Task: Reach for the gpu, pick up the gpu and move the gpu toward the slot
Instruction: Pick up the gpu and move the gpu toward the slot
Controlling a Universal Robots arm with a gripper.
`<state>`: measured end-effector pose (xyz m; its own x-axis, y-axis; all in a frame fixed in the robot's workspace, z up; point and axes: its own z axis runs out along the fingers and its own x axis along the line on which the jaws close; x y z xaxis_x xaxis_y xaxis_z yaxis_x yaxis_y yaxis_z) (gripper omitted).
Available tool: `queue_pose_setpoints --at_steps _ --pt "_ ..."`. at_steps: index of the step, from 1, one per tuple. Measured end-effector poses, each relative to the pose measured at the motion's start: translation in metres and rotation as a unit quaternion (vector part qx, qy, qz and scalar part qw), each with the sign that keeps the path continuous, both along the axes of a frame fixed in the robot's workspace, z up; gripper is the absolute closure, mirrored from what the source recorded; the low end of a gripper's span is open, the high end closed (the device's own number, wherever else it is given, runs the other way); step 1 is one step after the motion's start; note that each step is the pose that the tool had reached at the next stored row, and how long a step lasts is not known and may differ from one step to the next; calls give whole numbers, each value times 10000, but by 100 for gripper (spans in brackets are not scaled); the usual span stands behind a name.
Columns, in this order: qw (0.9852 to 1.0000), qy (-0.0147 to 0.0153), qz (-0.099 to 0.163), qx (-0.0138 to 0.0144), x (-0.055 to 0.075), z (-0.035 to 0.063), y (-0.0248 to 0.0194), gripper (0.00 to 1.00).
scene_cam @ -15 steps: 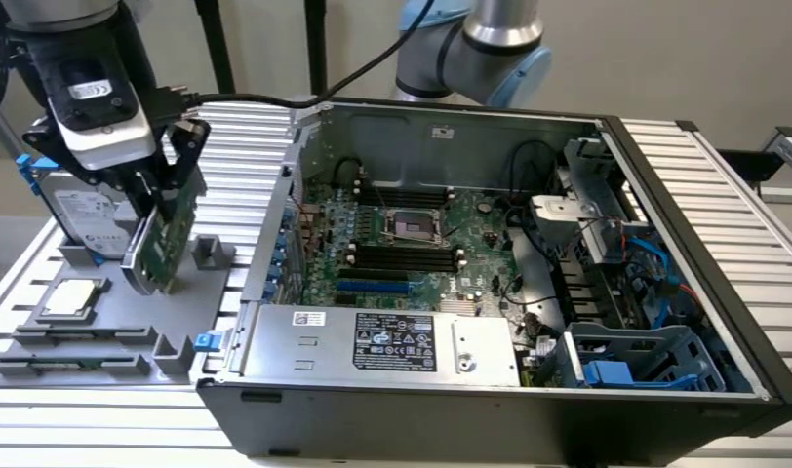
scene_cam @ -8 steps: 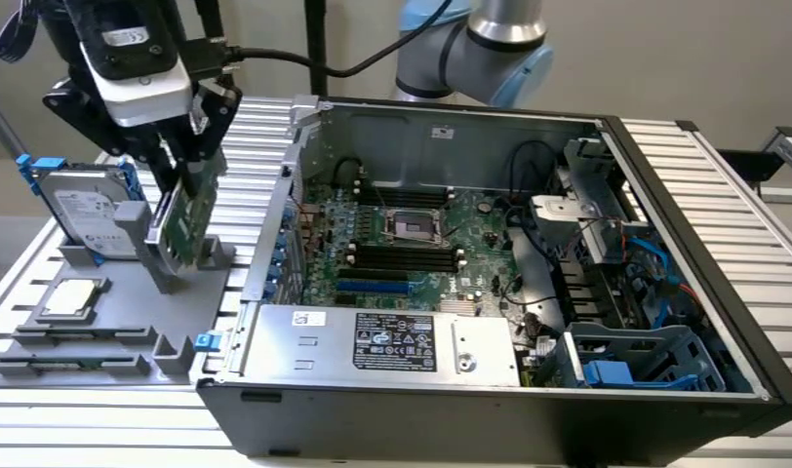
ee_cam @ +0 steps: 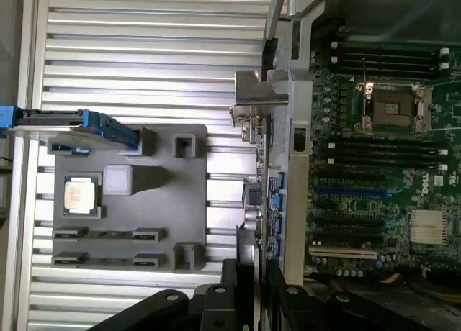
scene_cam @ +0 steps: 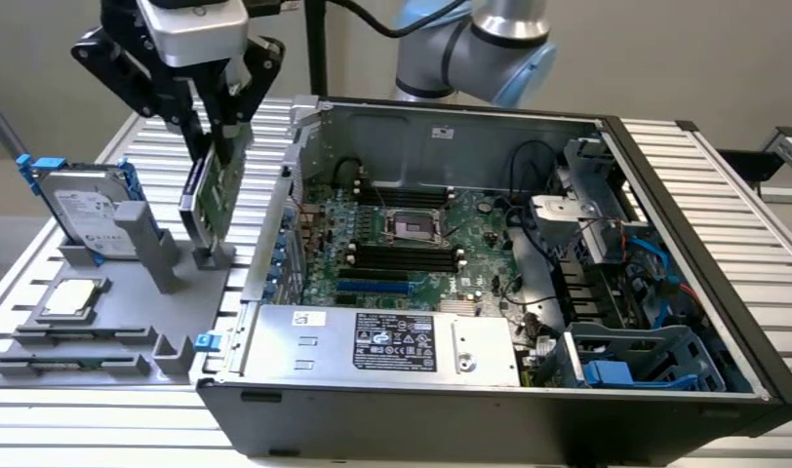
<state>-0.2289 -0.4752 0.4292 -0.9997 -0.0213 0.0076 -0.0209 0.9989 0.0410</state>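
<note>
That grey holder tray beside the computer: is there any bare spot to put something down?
Around the grey tray, the slatted table is bare. On it, room in the middle and on the right; hard drive, chip and memory sticks crowd the rest.

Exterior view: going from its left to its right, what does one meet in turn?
Silver hard drive with white label and blue frame → grey upright post of the parts holder → green gpu card, on edge between the gripper's fingers → open black computer case with its green motherboard.
</note>
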Motion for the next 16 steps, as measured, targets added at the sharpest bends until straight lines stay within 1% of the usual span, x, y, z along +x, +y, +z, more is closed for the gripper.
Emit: queue_pose_setpoints --at_steps 3,7,9,12,16 --pt "10000 15 1 24 138 92 0 73" --pt "10000 18 1 77 318 115 0 73" --pt "10000 18 0 95 409 115 0 73" --pt "9999 18 0 108 546 115 0 73" --pt "9999 19 1 110 728 107 0 73"
